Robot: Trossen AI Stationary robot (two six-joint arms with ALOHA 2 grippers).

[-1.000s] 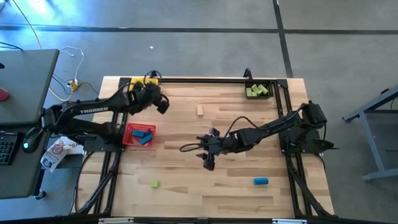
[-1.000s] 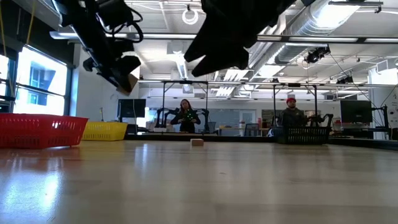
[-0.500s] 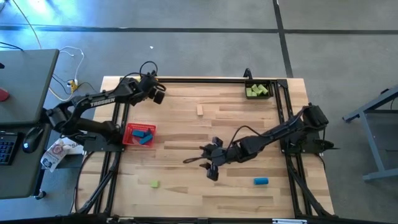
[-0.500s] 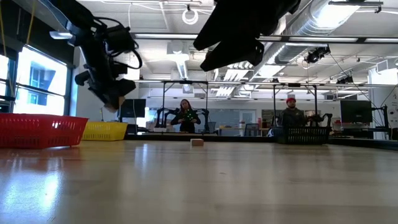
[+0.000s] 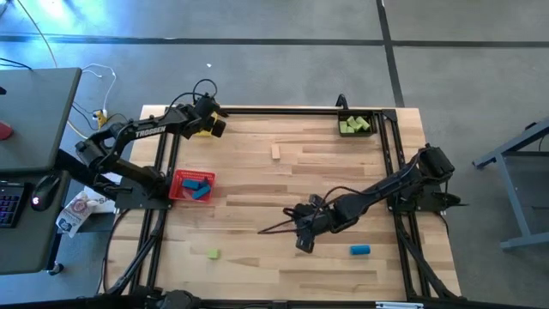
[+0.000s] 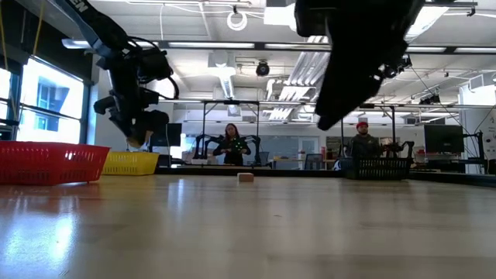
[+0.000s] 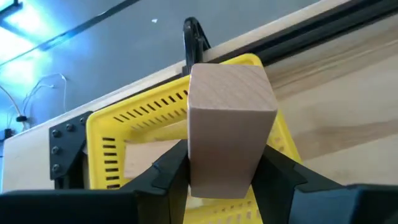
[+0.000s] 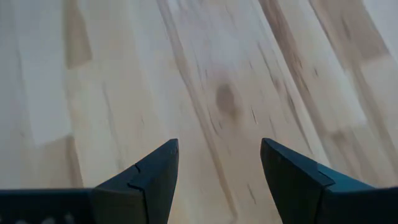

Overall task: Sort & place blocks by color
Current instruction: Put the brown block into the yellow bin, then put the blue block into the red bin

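tan block (image 7: 231,130) blocking yellow bin (image 7: 102,134) opening

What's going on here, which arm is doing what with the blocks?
The left gripper is over the yellow bin at the table's far left corner with a tan block between its fingers. The right gripper hovers open and empty over the bare middle of the table. One tan block, one green block and one blue block lie loose. The red bin holds blue blocks, the black bin green ones.
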